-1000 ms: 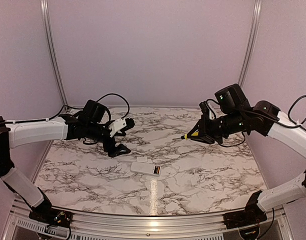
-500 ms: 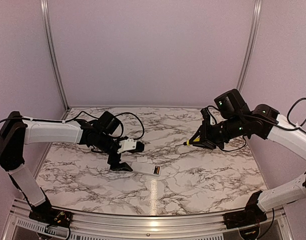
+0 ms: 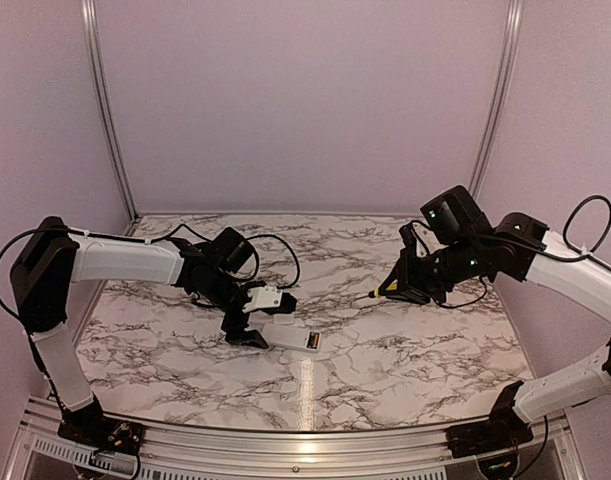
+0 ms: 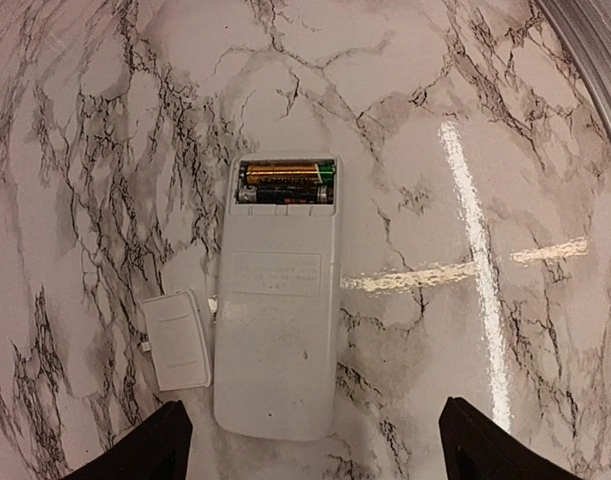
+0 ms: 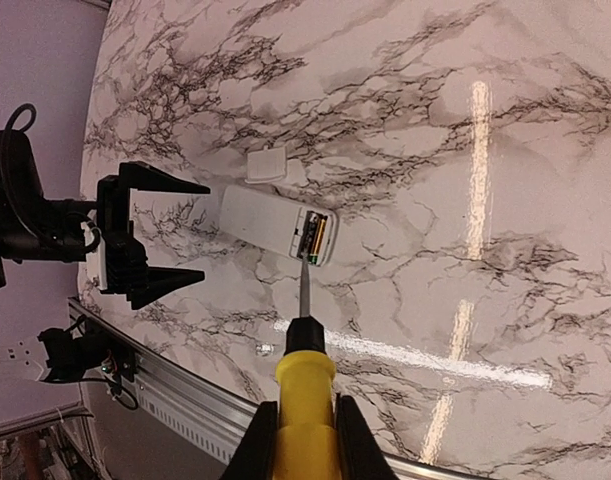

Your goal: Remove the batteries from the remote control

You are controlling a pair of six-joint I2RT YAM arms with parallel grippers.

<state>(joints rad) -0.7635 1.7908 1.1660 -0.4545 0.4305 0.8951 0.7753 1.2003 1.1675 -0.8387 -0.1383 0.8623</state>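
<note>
The white remote control (image 4: 277,330) lies flat on the marble table, with its back side up. It also shows in the top view (image 3: 290,339) and the right wrist view (image 5: 265,217). The batteries (image 4: 285,181) lie in the open recess at its far end, brassy and dark with a green end; they also show in the right wrist view (image 5: 316,235). My left gripper (image 4: 310,460) is open, its fingers wide apart just short of the remote's near end; the top view shows it too (image 3: 265,320). My right gripper (image 5: 305,445) is shut on a yellow-handled screwdriver (image 5: 305,390), whose tip hovers to the right of the remote in the top view.
The loose white battery cover (image 4: 175,340) lies on the table beside the remote's near left side, close to my left finger. The aluminium front rail (image 5: 185,400) of the table runs below the remote in the right wrist view. Walls enclose the table at the back and sides.
My left arm has swung right and down to the remote, so its open gripper now faces the remote's end. My right gripper has moved slightly down and left with the screwdriver.
</note>
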